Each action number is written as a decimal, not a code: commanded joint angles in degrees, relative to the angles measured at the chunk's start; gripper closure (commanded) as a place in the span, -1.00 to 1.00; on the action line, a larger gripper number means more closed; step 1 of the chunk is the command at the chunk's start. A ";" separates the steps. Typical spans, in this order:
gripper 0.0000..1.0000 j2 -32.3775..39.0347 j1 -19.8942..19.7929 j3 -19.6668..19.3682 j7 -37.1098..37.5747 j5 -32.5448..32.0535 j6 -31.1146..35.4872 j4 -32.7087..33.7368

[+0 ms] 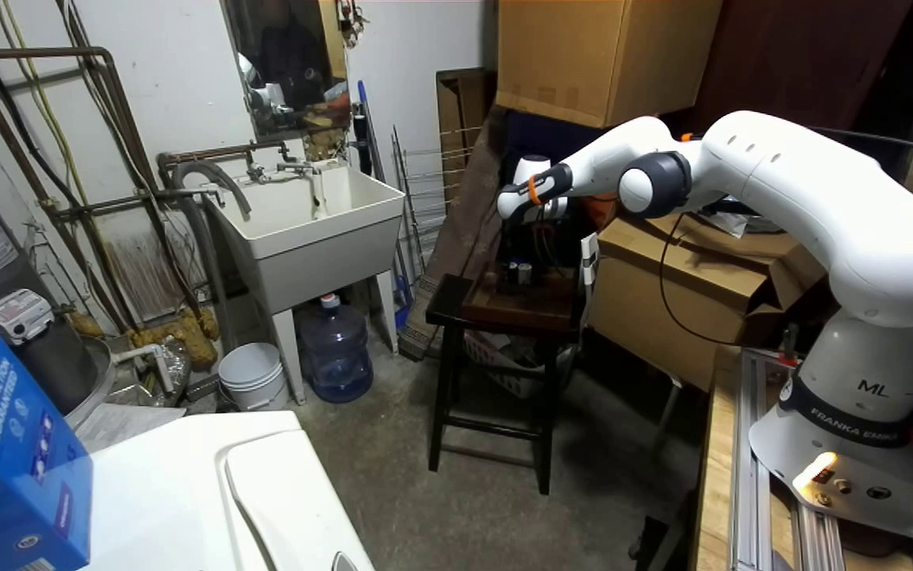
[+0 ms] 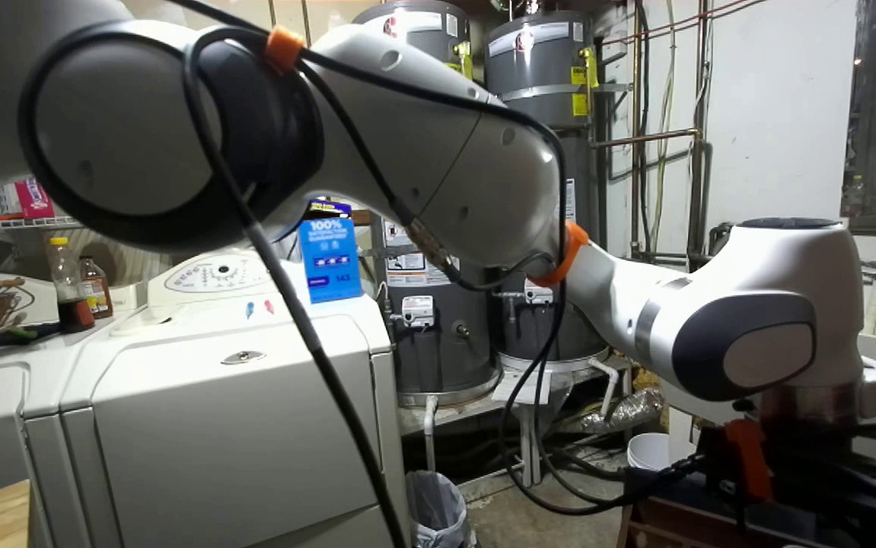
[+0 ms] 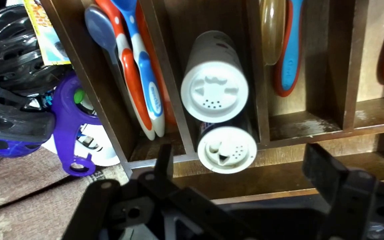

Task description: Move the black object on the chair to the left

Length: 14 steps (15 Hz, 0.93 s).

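Observation:
The dark wooden chair (image 1: 448,300) stands on the floor in an exterior view, with a brown compartment tray (image 1: 515,316) on its seat. In the tray stand a dark-bodied shaker with a white lid (image 3: 227,150) and a white shaker (image 3: 214,91), side by side in one compartment. The dark one also shows small in an exterior view (image 1: 512,271). My gripper (image 3: 240,158) is open above the tray. In the wrist view its fingers lie wide on either side of the dark shaker's lid, touching nothing visible. The fingertips are hard to make out in both exterior views.
Spoons (image 3: 141,80) with coloured handles lie in nearby tray compartments. Tray dividers (image 3: 262,100) stand close to the shakers. A helmet (image 3: 11,116) and a purple plastic item (image 3: 73,123) lie beside the tray. Cardboard boxes (image 1: 670,293) and a sink (image 1: 321,238) are around the chair.

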 commanded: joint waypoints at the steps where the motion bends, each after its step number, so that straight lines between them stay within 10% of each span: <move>1: -1.00 4.79 -0.57 0.96 2.28 -0.29 -1.33 7.20; 7: -0.84 9.03 -0.84 1.58 4.04 -0.26 -1.72 12.24; 14: 0.28 8.53 -0.76 0.61 5.75 0.53 -1.22 12.04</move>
